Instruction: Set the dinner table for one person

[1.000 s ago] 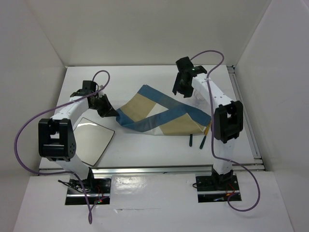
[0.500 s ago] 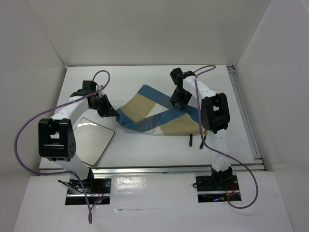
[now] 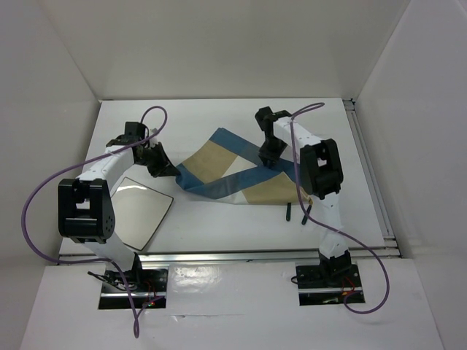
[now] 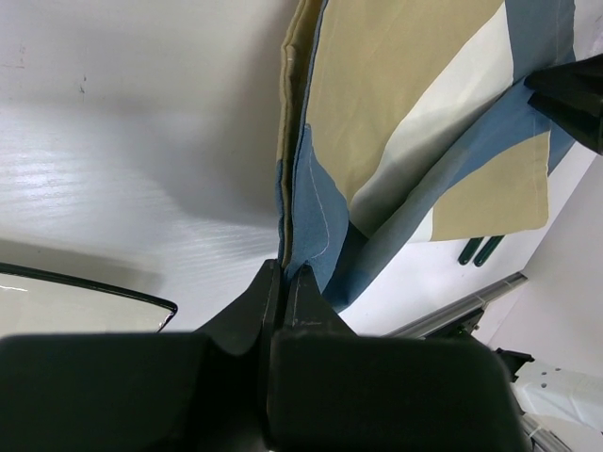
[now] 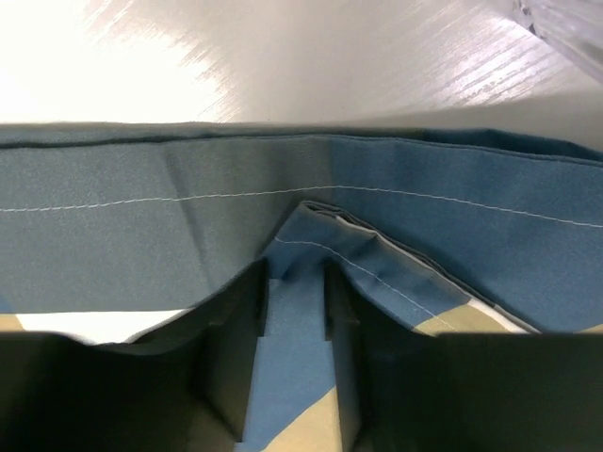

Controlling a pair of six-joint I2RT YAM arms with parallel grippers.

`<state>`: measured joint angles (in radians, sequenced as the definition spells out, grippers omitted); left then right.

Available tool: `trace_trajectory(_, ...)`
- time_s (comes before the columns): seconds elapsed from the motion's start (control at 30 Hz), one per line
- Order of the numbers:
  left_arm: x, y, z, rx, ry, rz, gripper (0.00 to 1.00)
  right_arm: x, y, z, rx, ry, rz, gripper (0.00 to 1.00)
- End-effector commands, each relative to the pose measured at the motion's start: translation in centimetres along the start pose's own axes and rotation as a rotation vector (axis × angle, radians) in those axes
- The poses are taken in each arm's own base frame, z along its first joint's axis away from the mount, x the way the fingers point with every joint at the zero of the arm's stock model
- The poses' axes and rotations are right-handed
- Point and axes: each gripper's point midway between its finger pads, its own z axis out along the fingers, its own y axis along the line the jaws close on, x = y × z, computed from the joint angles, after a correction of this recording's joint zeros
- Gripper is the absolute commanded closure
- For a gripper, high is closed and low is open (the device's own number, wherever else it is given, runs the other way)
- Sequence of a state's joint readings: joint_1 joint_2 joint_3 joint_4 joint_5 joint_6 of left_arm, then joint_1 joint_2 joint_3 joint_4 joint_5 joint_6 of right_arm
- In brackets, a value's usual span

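The blue-and-tan cloth placemat (image 3: 219, 171) lies twisted and partly folded over on the white dinner table (image 3: 197, 117). My left gripper (image 3: 173, 173) is shut on the placemat's left edge; in the left wrist view (image 4: 285, 273) the jaws are pressed together on the thin cloth (image 4: 405, 94). My right gripper (image 3: 268, 159) is down on the blue band at the fold. In the right wrist view (image 5: 295, 273) its jaws stand narrowly apart, astride a peaked fold of the placemat (image 5: 141, 188). A small white square plate (image 3: 139, 210) lies at the front left.
Two dark-handled utensils (image 3: 295, 213) stick out from under the placemat's front right corner and also show in the left wrist view (image 4: 479, 250). The plate's dark rim (image 4: 85, 284) is close to my left fingers. A metal rail (image 3: 255, 255) runs along the near edge. White walls enclose the table.
My right arm has dropped onto the placemat's fold. The left arm and the placemat have stayed still.
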<state>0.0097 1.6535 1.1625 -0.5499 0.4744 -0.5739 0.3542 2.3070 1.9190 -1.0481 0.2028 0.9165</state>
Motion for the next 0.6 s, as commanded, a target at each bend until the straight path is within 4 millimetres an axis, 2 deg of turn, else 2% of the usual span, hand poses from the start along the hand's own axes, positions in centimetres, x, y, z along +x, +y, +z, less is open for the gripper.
trace_trajectory(0.0,0.2,-0.2,0.0,0.023,0.009,0.032,1.0,-0.4,-0.2,-1.2,0.017,-0.056,0.014,0.67)
trace_trajectory(0.13,0.2,-0.2,0.0,0.023,0.009,0.032,1.0,-0.9,0.6,-2.1,-0.017,-0.089,-0.005,0.97)
trace_trajectory(0.17,0.1,-0.1,0.0,0.015,0.004,0.032,1.0,-1.0,0.6,-2.5,-0.025,-0.094,-0.003,1.0)
trace_trajectory(0.33,-0.6,-0.6,-0.5,0.012,-0.011,0.038,1.0,-2.2,1.3,-5.0,-0.081,-0.161,-0.022,1.0)
trace_trajectory(0.47,-1.6,-1.3,-1.2,0.011,-0.047,0.055,1.0,-3.5,2.4,-8.9,-0.179,-0.235,-0.044,1.0)
trace_trajectory(0.53,-2.0,-1.7,-1.4,0.016,-0.056,0.043,1.0,-4.2,3.1,-10.3,-0.226,-0.264,-0.06,1.0)
trace_trajectory(0.57,-2.4,-2.1,-1.6,0.022,-0.067,0.049,1.0,-4.3,3.3,-10.3,-0.233,-0.269,-0.058,1.0)
